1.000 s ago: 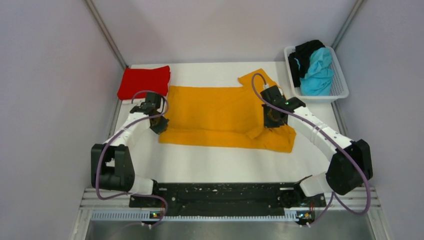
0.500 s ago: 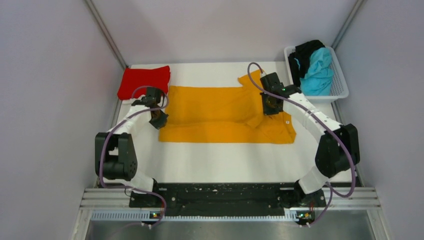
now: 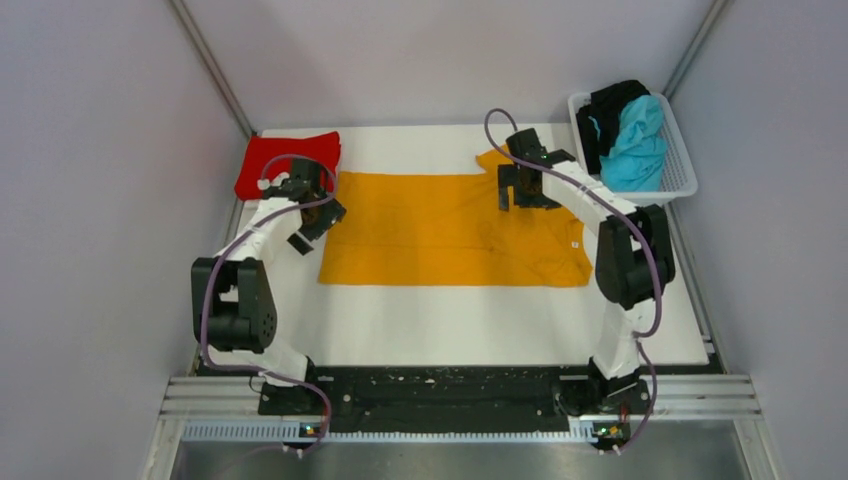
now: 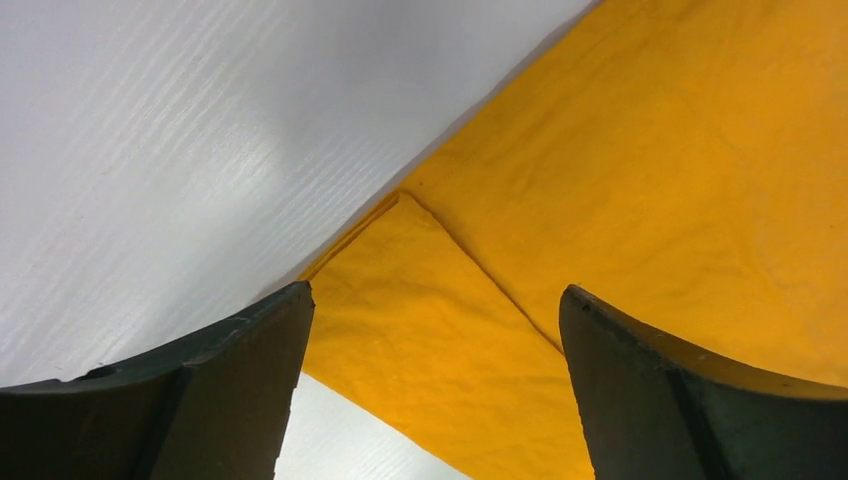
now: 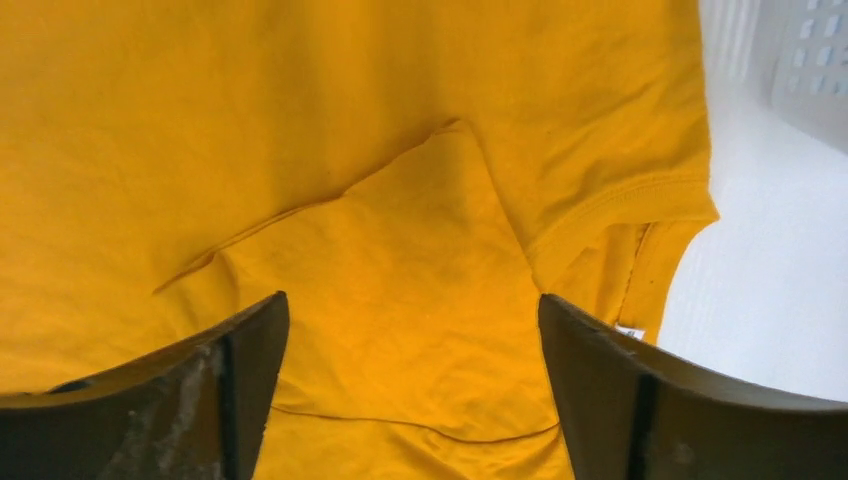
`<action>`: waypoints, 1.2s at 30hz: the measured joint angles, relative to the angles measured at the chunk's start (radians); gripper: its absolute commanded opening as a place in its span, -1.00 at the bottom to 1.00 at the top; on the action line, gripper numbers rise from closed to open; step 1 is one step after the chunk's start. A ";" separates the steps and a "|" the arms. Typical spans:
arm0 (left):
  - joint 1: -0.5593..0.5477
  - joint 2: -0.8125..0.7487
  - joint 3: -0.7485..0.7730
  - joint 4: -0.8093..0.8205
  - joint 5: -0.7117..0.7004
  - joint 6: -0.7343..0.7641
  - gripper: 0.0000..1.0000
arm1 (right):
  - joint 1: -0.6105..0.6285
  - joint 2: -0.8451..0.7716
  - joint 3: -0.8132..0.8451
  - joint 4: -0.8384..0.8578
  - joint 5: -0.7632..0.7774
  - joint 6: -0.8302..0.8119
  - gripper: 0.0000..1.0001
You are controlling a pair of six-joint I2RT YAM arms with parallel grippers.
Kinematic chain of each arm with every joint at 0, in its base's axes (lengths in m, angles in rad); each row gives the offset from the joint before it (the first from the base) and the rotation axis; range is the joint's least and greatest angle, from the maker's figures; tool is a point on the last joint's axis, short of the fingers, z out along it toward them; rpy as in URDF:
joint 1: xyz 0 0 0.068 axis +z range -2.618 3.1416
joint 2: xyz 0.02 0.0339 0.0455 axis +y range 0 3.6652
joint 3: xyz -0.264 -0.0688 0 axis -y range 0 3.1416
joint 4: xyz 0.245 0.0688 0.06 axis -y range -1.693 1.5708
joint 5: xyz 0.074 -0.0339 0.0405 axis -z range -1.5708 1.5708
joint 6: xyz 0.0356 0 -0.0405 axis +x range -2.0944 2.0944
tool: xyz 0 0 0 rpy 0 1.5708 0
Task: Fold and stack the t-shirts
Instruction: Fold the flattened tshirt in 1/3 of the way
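The orange-yellow t-shirt (image 3: 440,230) lies flat in a long folded band across the middle of the white table (image 3: 450,320). My left gripper (image 3: 318,228) hangs open over its left end, and in the left wrist view (image 4: 435,292) a folded corner of the shirt (image 4: 640,150) shows between the jaws. My right gripper (image 3: 525,195) stands open above the sleeve end; the right wrist view (image 5: 412,298) shows the shirt (image 5: 250,120) lying loose below. A folded red t-shirt (image 3: 288,162) sits at the far left. Turquoise (image 3: 635,145) and black (image 3: 610,105) t-shirts are bunched in a basket.
The white plastic basket (image 3: 683,178) stands at the far right corner, next to the right arm. Grey walls close in on both sides and the back. The black rail with the arm bases (image 3: 440,390) runs along the near edge.
Both grippers moved toward the far side with the shirt, then opened and let the cloth go. The shirt now lies flatter and squarer than before.
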 measured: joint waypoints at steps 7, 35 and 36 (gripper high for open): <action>0.000 -0.063 -0.005 -0.001 0.060 0.038 0.97 | -0.002 -0.208 -0.226 0.126 -0.032 0.045 0.97; -0.019 -0.307 -0.529 0.254 0.345 0.016 0.98 | 0.022 -0.620 -0.920 0.370 -0.269 0.247 0.96; -0.019 -0.339 -0.550 0.243 0.345 0.005 0.98 | 0.026 -0.652 -0.937 0.340 -0.279 0.263 0.96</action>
